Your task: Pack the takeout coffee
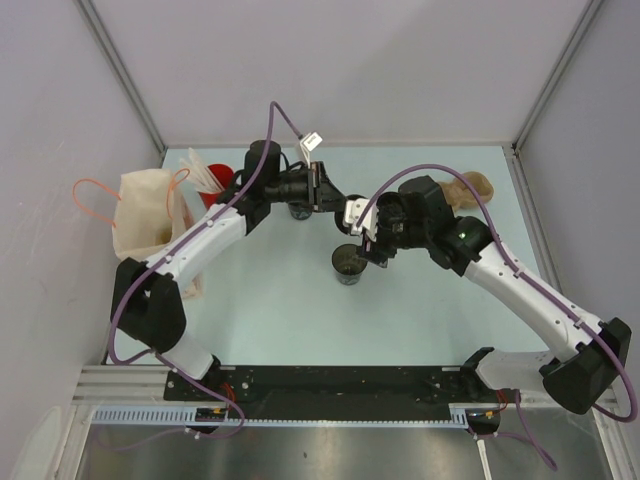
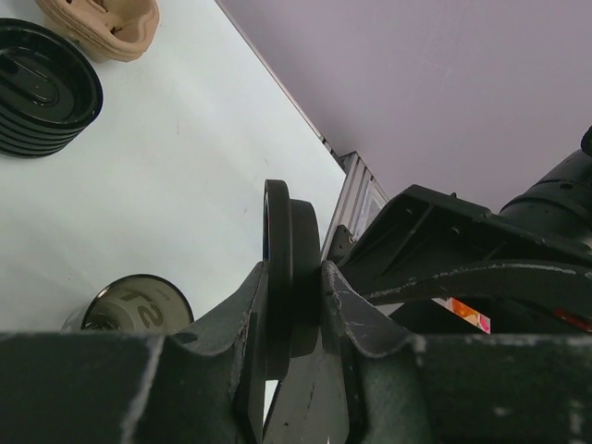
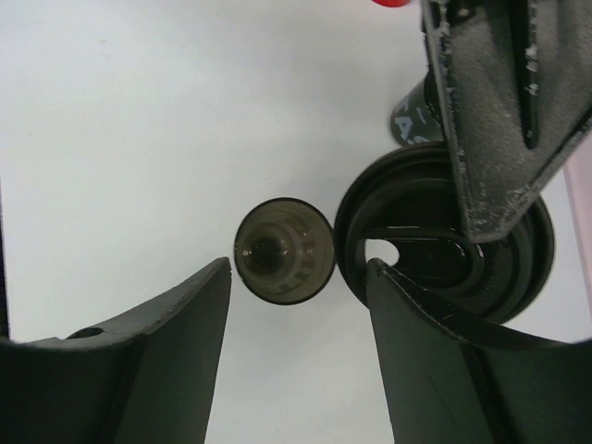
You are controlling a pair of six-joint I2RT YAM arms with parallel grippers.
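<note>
The takeout coffee [image 1: 347, 262] stands in the middle of the frame and looks light and easy to squash, so the right claw [image 1: 368, 248], jaws apart above it, should hold its sides softly, while the left claw [image 1: 322, 188] pinches a black lid [image 2: 282, 240].

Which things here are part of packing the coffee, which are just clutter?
Job: coffee cup; black lid, gripped by left claw; right claw, open above the cup; bag, probably.
Clutter: red cup with sticks; lid stack; cardboard carrier; second dark cup.
</note>
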